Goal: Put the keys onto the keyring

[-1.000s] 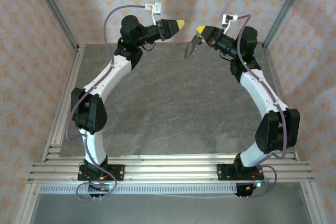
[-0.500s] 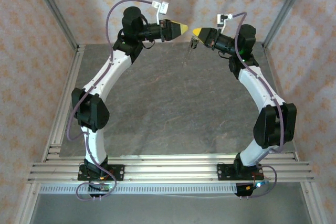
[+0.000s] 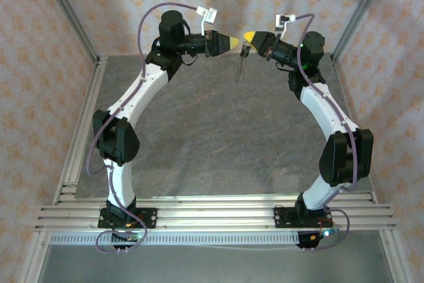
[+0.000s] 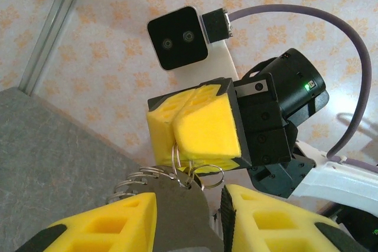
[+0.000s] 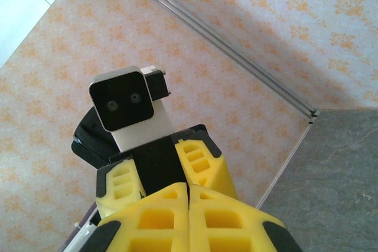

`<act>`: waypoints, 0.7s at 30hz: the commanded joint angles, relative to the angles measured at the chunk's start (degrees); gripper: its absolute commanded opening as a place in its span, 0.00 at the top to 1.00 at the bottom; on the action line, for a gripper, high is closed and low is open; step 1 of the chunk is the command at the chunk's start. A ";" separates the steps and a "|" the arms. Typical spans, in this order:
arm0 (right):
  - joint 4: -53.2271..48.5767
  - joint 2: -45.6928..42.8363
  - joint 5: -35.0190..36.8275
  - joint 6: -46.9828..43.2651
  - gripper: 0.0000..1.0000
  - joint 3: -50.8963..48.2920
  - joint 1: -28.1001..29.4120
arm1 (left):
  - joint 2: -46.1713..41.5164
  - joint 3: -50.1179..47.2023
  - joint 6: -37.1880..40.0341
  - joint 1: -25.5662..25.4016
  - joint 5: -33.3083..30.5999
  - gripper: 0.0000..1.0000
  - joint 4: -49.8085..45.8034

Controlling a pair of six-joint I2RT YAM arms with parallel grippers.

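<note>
Handover stage, both arms raised above the far side of the tabletop (image 3: 199,130). Pinching the keyring (image 3: 240,64) in the right end effector (image 3: 248,36), closed flat on the thin wire, and letting the loop and chain dangle clear of the surface. Closing the left end effector (image 3: 232,42), narrowed to a part-width gap, on a flat dark-grey piece judged to be the key (image 4: 177,213). Facing tip to tip, almost touching. From the left wrist, seeing the key hang by the silvery coils just below the opposing yellow pads (image 4: 204,125). Judging the step in hand as bringing the open left end effector up to take the hanging key from the right. Calling next for the left end effector to close on the key, then the right one to open.
</note>
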 commanded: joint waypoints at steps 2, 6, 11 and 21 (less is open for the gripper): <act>4.87 -0.84 -1.27 0.80 1.00 1.32 -0.18 | 1.24 2.21 -0.93 -0.58 1.34 0.66 2.60; 4.86 -0.84 -1.47 0.80 1.00 1.14 -0.06 | 2.02 3.52 -1.85 -0.84 1.16 0.66 3.35; 5.04 -0.68 -1.64 0.80 1.00 1.00 0.12 | 2.95 5.04 -1.99 -1.37 1.38 0.68 3.11; 4.87 -0.46 -2.63 0.45 1.00 1.01 0.53 | 3.71 6.04 -2.51 -1.81 1.12 0.73 3.51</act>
